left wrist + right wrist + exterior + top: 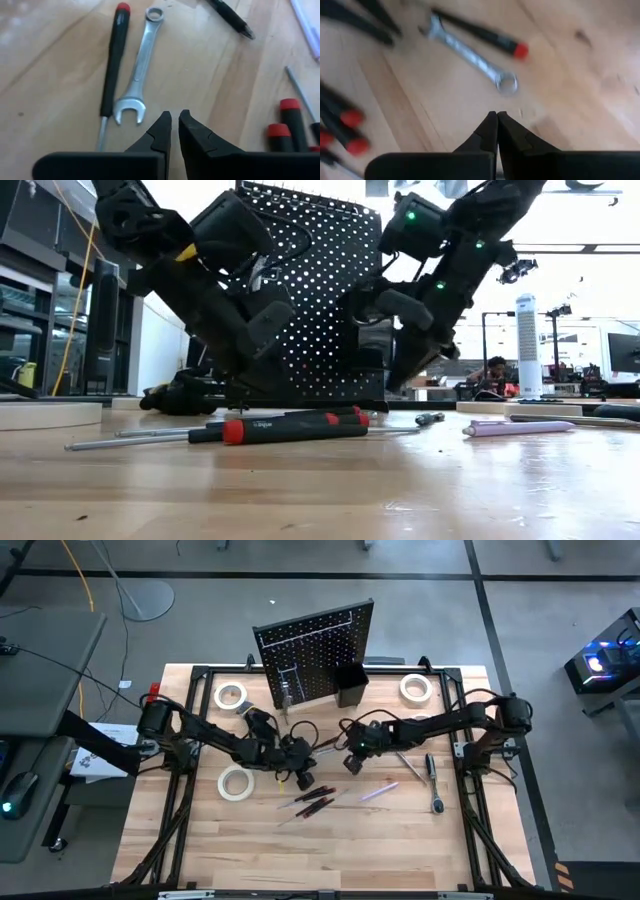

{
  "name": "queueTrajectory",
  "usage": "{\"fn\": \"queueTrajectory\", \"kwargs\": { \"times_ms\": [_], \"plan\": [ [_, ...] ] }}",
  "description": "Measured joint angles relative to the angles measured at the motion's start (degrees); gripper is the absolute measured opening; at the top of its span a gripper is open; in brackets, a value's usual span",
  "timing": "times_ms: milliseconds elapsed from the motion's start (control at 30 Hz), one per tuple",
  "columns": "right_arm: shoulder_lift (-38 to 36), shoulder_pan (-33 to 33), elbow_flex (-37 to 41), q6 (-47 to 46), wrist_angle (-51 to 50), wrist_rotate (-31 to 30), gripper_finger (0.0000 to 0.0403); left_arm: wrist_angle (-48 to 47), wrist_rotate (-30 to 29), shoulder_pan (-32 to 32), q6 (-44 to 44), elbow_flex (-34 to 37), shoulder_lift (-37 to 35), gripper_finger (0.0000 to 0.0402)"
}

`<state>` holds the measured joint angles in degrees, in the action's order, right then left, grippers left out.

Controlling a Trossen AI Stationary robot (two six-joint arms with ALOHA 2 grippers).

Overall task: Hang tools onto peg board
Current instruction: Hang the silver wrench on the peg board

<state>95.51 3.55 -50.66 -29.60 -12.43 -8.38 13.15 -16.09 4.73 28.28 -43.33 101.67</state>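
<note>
You have most of the job ahead of you. The peg board [315,648] stands upright at the back of the worktop [330,850], with something slim and silver apparently hanging on its front beside the bin [351,687]; what it is, you cannot tell from here. The rest of the tools lie loose: four tape rolls [236,783], red-capped screwdrivers [312,799], a purple pen [380,790], a ratchet [433,780] and a wrench [135,90].

Your left gripper [174,119] hangs low over the wrench's open end, its jaws parted by a narrow slit and holding nothing. Your right gripper [497,118] also hovers above that wrench, near its ring end, jaws pressed together and empty. Both arms meet mid-worktop, just in front of the board.

The worktop is pale wood planks in a black frame. Around it lies grey floor with cables; a desk with a mouse sits off to the left side, and a person shows far behind.
</note>
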Motion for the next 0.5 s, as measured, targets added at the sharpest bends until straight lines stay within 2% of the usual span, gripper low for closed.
{"fn": "queueTrajectory", "kwargs": {
  "times_ms": [133,233,367,500],
  "plan": [
    [2.49,2.82,-0.06,-0.10,4.99,0.27,0.0000,-0.39,0.20,0.26,1.02,-0.16,-1.57,0.0004],
    [4.45,4.68,-0.06,-0.28,7.52,2.81,0.0000,-1.51,-0.51,0.28,0.44,-0.18,-3.24,0.0002],
    [6.03,5.83,-0.06,0.17,7.67,5.48,0.0000,-2.95,-1.15,0.22,-1.35,-0.18,-4.30,0.0001],
    [6.01,5.84,-0.09,1.24,8.18,5.65,0.0000,-3.61,-1.15,0.15,-1.39,-0.18,-4.37,0.0001]
  ]
}}
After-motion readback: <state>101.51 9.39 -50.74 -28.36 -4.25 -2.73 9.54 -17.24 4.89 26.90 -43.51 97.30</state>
